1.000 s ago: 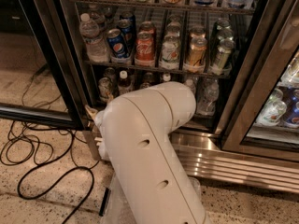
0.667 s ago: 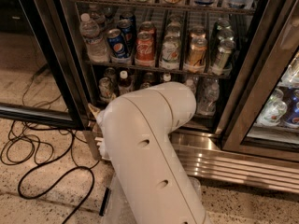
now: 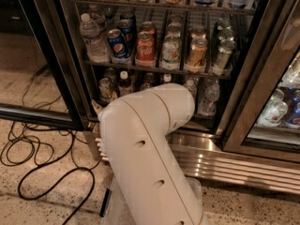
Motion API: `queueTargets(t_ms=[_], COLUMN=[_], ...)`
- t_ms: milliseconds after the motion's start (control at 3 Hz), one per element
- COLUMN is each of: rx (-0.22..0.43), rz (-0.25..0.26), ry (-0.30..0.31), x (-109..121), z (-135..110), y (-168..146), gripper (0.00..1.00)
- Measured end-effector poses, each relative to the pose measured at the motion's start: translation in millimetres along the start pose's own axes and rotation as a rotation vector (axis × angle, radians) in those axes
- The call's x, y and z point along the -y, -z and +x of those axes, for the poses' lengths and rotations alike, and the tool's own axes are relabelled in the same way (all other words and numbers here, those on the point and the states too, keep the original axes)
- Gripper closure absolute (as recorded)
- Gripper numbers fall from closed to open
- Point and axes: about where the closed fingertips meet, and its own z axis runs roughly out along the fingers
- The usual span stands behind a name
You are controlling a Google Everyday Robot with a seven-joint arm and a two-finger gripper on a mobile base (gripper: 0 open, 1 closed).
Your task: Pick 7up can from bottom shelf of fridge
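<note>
The fridge point(image 3: 243, 102) stands open in front of me. My big white arm link point(image 3: 150, 149) covers most of the bottom shelf point(image 3: 206, 118). At the shelf's left end stands a small silvery can with greenish markings, the 7up can point(image 3: 105, 89), next to a dark bottle point(image 3: 124, 82). Only a small tan part of my gripper point(image 3: 97, 108) shows, poking out left of the arm, just below and in front of that can. The rest of it is hidden behind the arm.
The shelf above holds a water bottle point(image 3: 93, 39), a blue Pepsi can point(image 3: 117, 43), a red Coca-Cola can point(image 3: 145, 48) and other cans. The open glass door point(image 3: 42, 55) is at the left. Black cables point(image 3: 33, 158) lie on the floor. The steel base grille point(image 3: 234, 165) runs below.
</note>
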Motion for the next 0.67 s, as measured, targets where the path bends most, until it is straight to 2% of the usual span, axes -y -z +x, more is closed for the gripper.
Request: queueTargets(t_ms=[333, 667], rx=[0.004, 0.010], rz=[0.001, 0.005], ry=[0.000, 0.010], x=[3.9, 9.6], z=[-2.1, -5.3], y=[-20.9, -28.9], gripper=[0.32, 0.33])
